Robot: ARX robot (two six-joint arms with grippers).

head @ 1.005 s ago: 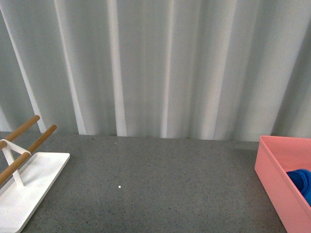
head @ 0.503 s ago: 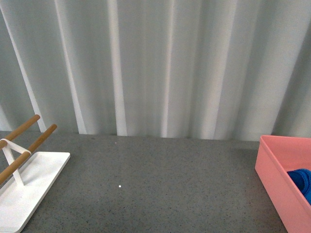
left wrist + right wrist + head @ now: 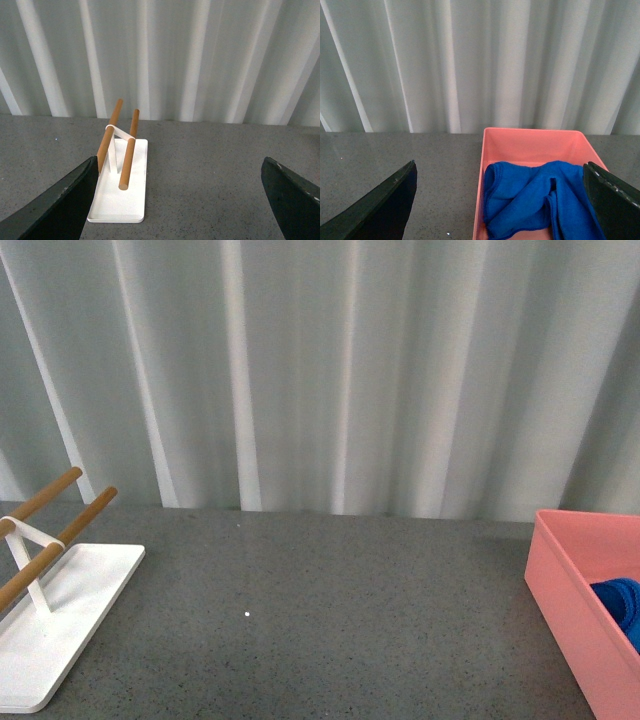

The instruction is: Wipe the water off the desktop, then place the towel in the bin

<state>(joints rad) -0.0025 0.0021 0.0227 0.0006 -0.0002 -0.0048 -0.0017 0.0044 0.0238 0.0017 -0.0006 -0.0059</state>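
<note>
Two steps make up this job, and both look finished from what I see.

Towel: lies crumpled inside the bin, bunched toward its near end, resting on the floor of the box and up against the walls. Nothing grips it. In the front view only a corner of the blue cloth shows at the far right edge, inside the pink wall.

Bin: sits on the right side of the tabletop, upright.

Tabletop: dark speckled surface reads dry and matte across the middle. I see no puddle or sheen, only one small bright speck left of centre, which I cannot identify. A thin film of water would be hard to make out at this resolution, so I judge the wipe done rather than confirm it.

Left end effector: fingers spread wide apart, empty, looking across at the white rack with its two wooden bars on the left side.

Right end effector: fingers likewise wide apart, holding nothing, hanging above the near end of the bin and clear of the towel.

Neither arm shows in the front view, so I take both as pulled back. My judgement: nothing remains except parking the arms.
</note>
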